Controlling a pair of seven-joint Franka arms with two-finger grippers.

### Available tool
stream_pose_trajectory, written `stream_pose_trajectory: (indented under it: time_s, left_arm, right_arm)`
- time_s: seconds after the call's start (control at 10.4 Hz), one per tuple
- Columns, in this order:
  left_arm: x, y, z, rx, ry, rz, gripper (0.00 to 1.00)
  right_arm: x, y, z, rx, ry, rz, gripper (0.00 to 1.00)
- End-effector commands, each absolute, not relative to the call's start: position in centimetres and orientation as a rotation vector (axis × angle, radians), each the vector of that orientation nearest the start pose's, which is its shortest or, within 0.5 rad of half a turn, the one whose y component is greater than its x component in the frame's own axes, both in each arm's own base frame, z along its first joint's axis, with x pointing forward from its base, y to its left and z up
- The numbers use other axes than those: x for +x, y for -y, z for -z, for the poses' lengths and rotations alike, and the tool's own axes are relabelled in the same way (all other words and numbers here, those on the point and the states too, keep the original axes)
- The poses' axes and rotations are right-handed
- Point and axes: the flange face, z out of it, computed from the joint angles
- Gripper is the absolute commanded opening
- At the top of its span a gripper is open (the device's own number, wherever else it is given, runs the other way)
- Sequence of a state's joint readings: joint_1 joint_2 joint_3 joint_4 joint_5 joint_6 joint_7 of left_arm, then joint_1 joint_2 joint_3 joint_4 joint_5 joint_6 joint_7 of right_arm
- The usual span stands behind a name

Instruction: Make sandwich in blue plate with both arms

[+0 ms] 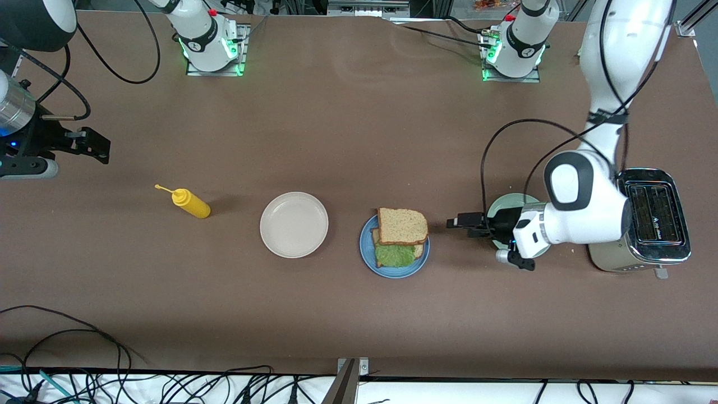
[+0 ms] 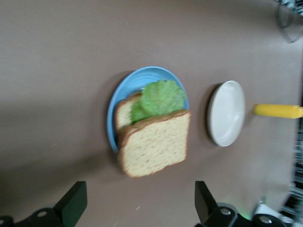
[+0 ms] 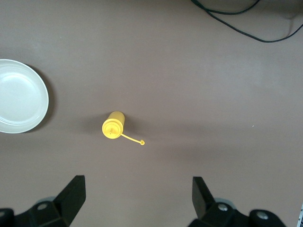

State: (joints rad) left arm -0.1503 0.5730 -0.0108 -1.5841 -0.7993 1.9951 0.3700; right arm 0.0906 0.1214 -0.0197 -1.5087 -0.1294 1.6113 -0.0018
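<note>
The sandwich lies on the blue plate (image 1: 418,261) (image 2: 137,80) mid-table. Its top bread slice (image 1: 402,226) (image 2: 154,144) sits askew and overhangs the rim farther from the front camera. The green lettuce (image 1: 394,254) (image 2: 163,97) and a corner of the lower slice (image 2: 124,113) show from under it. My left gripper (image 1: 455,224) (image 2: 139,198) hovers low beside the plate, toward the left arm's end, open and empty, its fingers apart from the bread. My right gripper (image 1: 98,147) (image 3: 138,194) waits open and empty over the right arm's end of the table.
A beige-white plate (image 1: 294,224) (image 3: 19,97) stands empty beside the blue plate. A yellow squeeze bottle (image 1: 190,203) (image 3: 113,125) stands upright toward the right arm's end. A mint-green plate (image 1: 507,203) lies under the left wrist, with a steel toaster (image 1: 653,219) beside it.
</note>
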Motion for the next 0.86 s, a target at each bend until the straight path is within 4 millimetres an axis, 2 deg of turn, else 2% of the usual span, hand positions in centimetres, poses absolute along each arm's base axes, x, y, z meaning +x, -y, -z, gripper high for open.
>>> stream_pose_trajectory:
  time_s: [0.0,0.1,0.38,0.57,0.77]
  left_arm:
    - [63.5,14.5,-41.1,2.753,0.199,0.143,1.00]
    - [61.9,14.8,-44.4,2.840,0.244,0.172,1.00]
    - [59.0,12.8,-51.9,3.023,0.375,0.125,1.00]
    - [57.6,10.7,-56.0,3.099,0.383,0.050,1.00]
    - [56.1,9.3,-58.6,3.140,0.369,0.121,1.00]
  right_arm:
    - [59.3,-2.6,-59.0,-3.249,0.119,-0.015,1.00]
    - [59.4,-2.6,-58.8,-3.249,0.119,-0.017,1.00]
    - [59.4,-2.6,-58.6,-3.250,0.119,-0.027,1.00]
    - [59.5,-2.6,-58.5,-3.250,0.120,-0.030,1.00]
    - [59.5,-2.5,-58.5,-3.250,0.117,-0.030,1.00]
